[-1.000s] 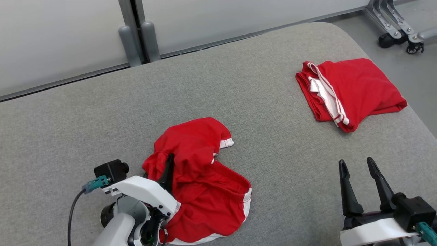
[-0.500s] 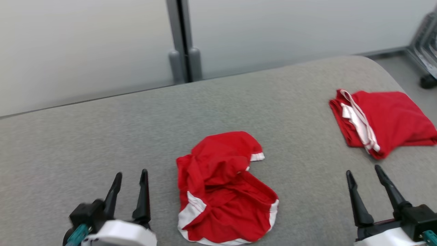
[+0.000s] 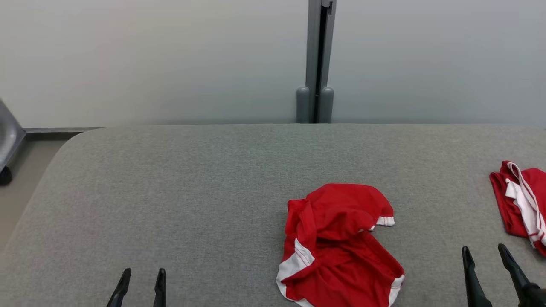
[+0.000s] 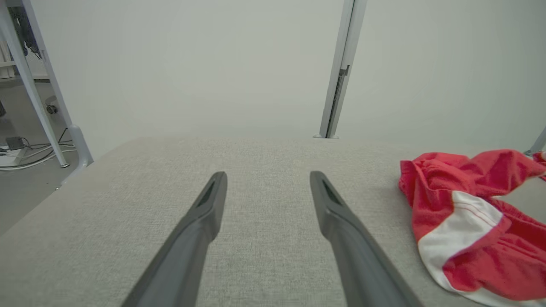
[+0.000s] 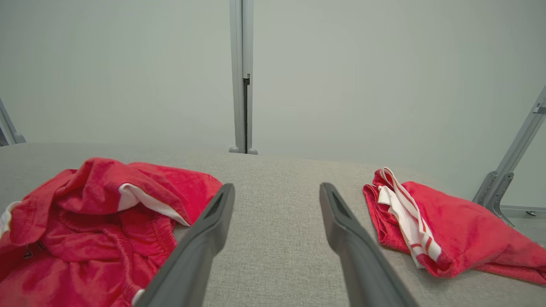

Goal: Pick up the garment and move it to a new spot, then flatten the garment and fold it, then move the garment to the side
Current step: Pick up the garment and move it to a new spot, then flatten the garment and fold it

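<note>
1. Counter (image 3: 170, 192): grey fabric-covered top with a rounded far-left corner.
2. Crumpled garment (image 3: 337, 243): red shorts with white trim, lying bunched and unfolded on the counter near its near edge, right of the middle. Nothing touches it.
3. Left tool (image 3: 142, 277): at the near edge, left of the crumpled garment and well apart from it. Its two dark fingers are spread wide with only bare counter between them.
4. Right tool (image 3: 484, 251): at the near edge, right of the crumpled garment. Its fingers are likewise spread and empty.
5. Folded garment (image 3: 520, 200): a second red-and-white piece, lying toward the counter's right edge, beyond the right tool.
6. Post (image 3: 318, 64): grey upright behind the far edge.
</note>
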